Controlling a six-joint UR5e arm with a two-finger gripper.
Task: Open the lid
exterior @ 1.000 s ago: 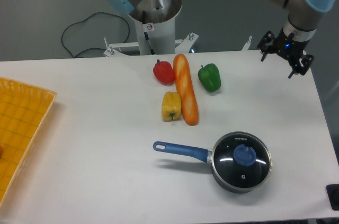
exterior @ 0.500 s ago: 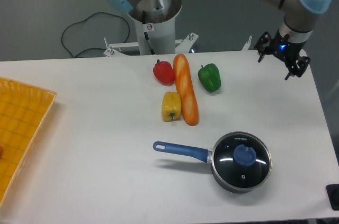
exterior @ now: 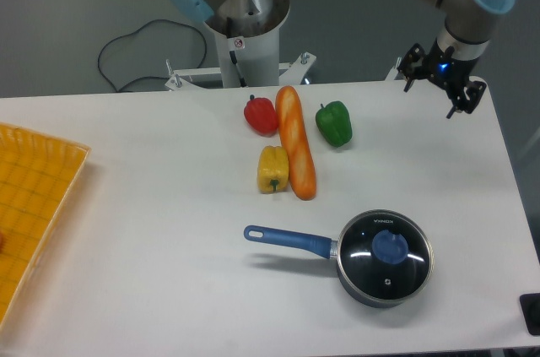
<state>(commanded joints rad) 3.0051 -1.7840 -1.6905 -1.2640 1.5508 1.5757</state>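
A: Where is the lid [exterior: 386, 254]?

B: It sits closed on the dark saucepan [exterior: 363, 288], near the front right of the white surface [exterior: 152, 205]. Its blue knob [exterior: 390, 246] is in the centre, and the pan's blue handle [exterior: 287, 240] points left.

A: And the end effector [exterior: 434, 89]?

B: High over the far right edge of the surface, well apart from the lid, fingers spread and holding nothing.

A: What else is there?

B: A baguette [exterior: 295, 141] with a red pepper [exterior: 261, 115] and a yellow pepper [exterior: 272, 169] on its left, a green pepper [exterior: 334, 122] on its right, and an orange tray [exterior: 34, 197] at the left edge
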